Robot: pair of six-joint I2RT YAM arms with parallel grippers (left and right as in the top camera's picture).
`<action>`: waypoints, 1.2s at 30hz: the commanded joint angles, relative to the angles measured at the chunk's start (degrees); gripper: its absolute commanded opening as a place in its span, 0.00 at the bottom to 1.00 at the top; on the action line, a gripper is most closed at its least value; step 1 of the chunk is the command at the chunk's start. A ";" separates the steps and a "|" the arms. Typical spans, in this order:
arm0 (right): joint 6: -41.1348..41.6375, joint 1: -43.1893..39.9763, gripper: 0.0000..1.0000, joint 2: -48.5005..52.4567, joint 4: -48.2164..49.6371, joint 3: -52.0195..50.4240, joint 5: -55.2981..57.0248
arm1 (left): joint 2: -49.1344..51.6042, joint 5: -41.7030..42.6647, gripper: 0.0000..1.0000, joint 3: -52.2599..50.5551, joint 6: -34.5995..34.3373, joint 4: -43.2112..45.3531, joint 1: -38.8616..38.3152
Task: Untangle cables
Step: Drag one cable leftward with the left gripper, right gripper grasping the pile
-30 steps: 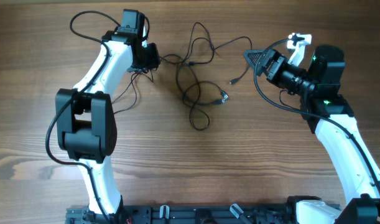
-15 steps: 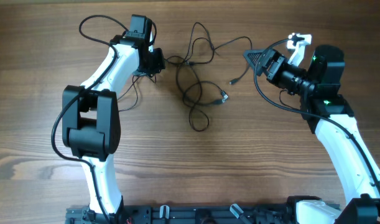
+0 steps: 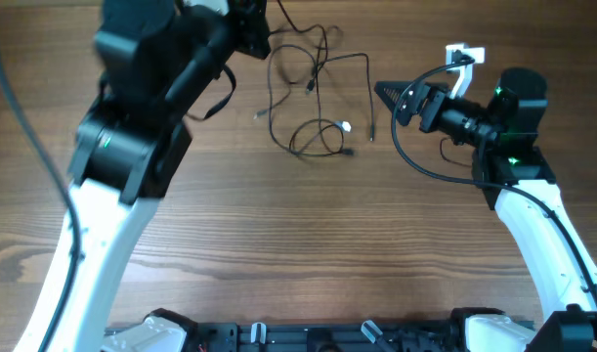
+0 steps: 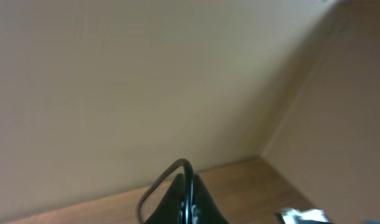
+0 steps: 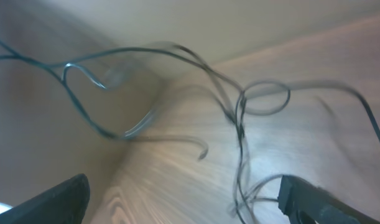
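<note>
The left tool [image 4: 185, 202] had its jaws pressed together on a thin cord that looped out of them. It was held high above the bench, and its wrist camera faced a pale wall [image 4: 115, 74]. From overhead, this tool [image 3: 254, 27] sat by the bench's far edge, with the big black-and-white left arm [image 3: 132, 147] covering much of the left side.

The right tool [image 3: 384, 95] stood wide, its two black fingers [image 5: 59, 199] well apart. It pointed left at the tangle from just beside the rightmost cord, without touching it.

The thin black cables with small plug connectors [image 3: 309, 86] ran up at their far end to the left tool. From there they spread in loose, crossing loops over the far middle of the brown wooden bench [image 3: 278, 244]. One pale plug tip [image 3: 345, 126] lay at the right of the lowest loop. In the right wrist view the cables [image 5: 239, 118] were blurred, some strands lifted off the wood. A broad stretch of wood lay between the loops and the near edge.
</note>
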 commanded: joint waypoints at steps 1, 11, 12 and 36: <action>8.37 -0.04 1.00 -0.13 7.85 0.28 -5.14 | -6.23 0.70 0.04 0.22 1.16 5.70 -4.11; 20.70 -0.02 1.00 -0.13 21.57 0.28 -15.61 | -7.26 3.50 0.04 0.22 1.14 12.00 -6.91; 20.72 -0.02 1.00 -0.13 21.57 0.28 -16.70 | -7.26 3.50 0.04 0.22 1.14 12.24 -6.99; 27.26 19.61 1.00 3.82 5.51 0.28 1.79 | -5.86 4.83 0.04 0.22 0.92 19.58 -13.86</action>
